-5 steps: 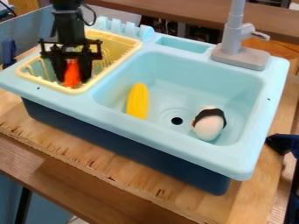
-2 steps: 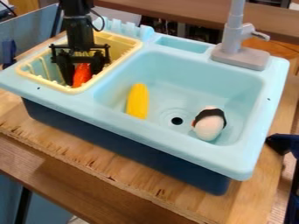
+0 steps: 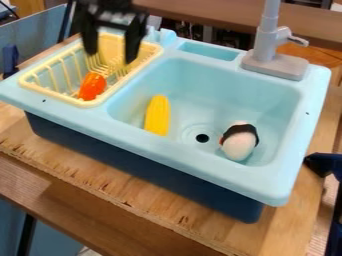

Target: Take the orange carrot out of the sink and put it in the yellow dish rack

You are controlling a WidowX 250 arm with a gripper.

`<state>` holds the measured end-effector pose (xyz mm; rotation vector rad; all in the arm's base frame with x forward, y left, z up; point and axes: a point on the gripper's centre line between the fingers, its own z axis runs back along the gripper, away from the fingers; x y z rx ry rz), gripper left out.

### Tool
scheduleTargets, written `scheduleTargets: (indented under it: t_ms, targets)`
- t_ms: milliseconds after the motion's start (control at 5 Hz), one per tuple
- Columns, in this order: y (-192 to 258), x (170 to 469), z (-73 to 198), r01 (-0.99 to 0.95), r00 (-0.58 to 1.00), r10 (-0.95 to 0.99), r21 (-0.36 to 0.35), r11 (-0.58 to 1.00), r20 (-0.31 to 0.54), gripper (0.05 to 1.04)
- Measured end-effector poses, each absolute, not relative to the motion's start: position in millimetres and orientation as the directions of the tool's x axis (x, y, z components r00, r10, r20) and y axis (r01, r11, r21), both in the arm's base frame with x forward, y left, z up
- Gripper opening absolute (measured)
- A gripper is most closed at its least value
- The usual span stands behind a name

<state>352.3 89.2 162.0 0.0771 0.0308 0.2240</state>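
just above the rack's rim (image 3: pixel 86 104) (roomy), the open pincer (image 3: pixel 112 54).

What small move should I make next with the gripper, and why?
I'd probably raise the gripper slightly before any sideways travel: it hangs open and empty over the yellow rack, whose raised sides could catch a finger, and the orange object lies free inside.
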Motion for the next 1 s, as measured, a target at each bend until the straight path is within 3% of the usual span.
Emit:
scheduleTargets:
  t_ms: [200,400,600,1000]
  targets:
    - [86,348,194,-0.206,0.979,0.205,0.127,0.970,0.015,1.000]
    - [71,344,211,-0.137,0.990,0.133,0.087,0.987,0.048,1.000]
    - [53,349,183,-0.031,0.997,0.033,0.032,0.999,-0.065,1.000]
    - [51,349,182,-0.020,0.997,0.022,0.027,0.999,-0.074,1.000]
